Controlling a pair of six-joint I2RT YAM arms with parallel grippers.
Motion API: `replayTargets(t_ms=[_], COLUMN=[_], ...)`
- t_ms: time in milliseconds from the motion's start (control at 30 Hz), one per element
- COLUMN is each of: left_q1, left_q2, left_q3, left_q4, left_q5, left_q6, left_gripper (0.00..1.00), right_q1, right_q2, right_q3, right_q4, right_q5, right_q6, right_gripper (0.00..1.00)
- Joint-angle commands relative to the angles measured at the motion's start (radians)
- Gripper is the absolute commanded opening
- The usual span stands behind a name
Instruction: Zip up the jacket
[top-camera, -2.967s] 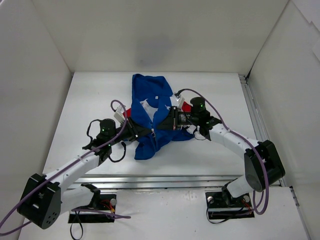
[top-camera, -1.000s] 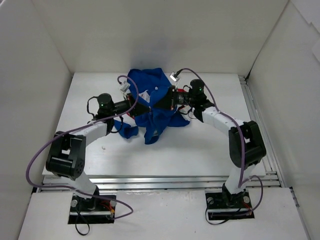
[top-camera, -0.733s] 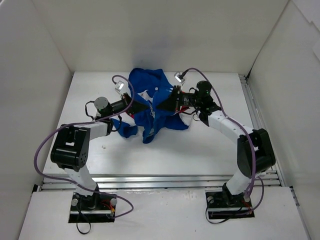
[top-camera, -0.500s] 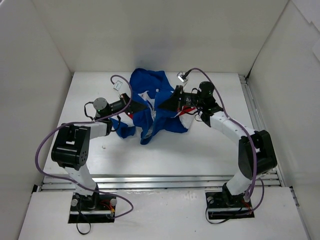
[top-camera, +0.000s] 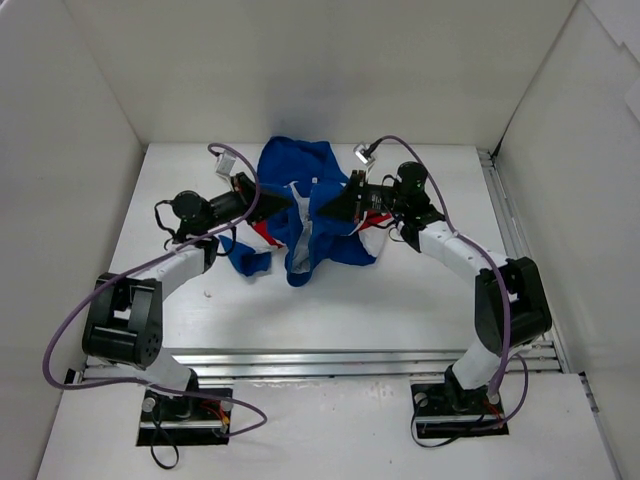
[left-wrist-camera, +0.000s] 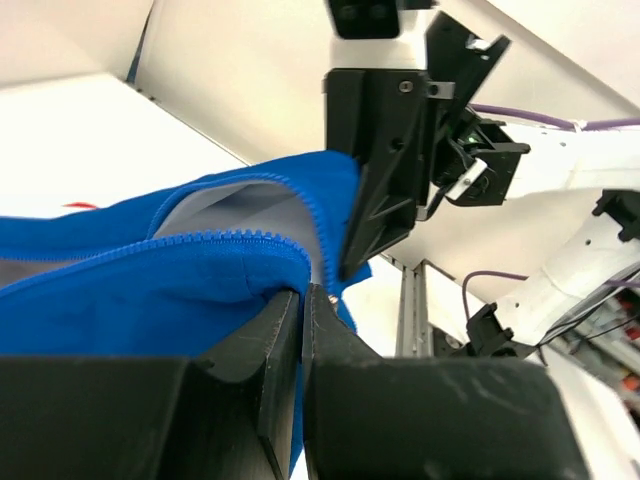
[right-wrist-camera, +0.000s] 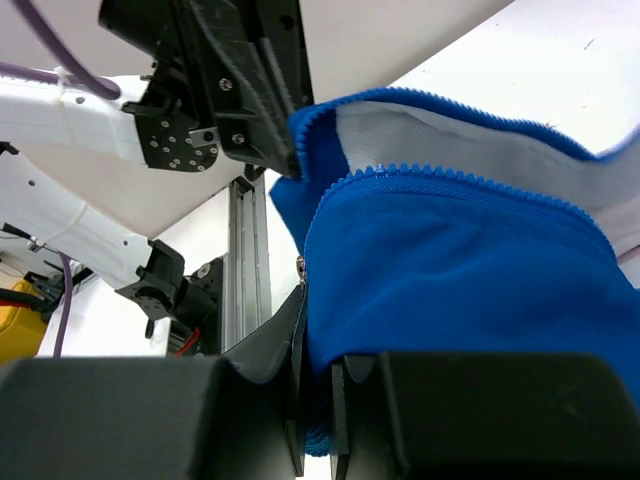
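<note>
Two arms reached inward, level; left end effector (top-camera: 288, 203) and right end effector (top-camera: 323, 210) each clamped the open front of the jacket (top-camera: 300, 170), bunched mid-worktop (top-camera: 420, 295), lengthwise far-to-near.

White table (top-camera: 420, 295), white enclosure walls (top-camera: 350, 70), metal rail (top-camera: 330, 362) along near edge
</note>
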Motion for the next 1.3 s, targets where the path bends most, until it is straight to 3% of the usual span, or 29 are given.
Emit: replayTargets(t_ms=[0, 1267], left_q1=[-0.014, -0.051], left_q2=[-0.054, -0.041], left_q3=[0.05, 0.081], left_q4=[0.006, 0.011], left_q5=[-0.004, 0.072], left_q6=[0.104, 0.117], left_gripper=[0.0, 0.0], right_q1=[-0.004, 0.001], right_q2=[-0.005, 0.014], right_q3=[0.068, 0.105], right_q4=[0.108, 0.154], right_q5=[-0.014, -0.047], right_q6=[-0.006, 0.031], right_gripper=[0.0, 0.0])
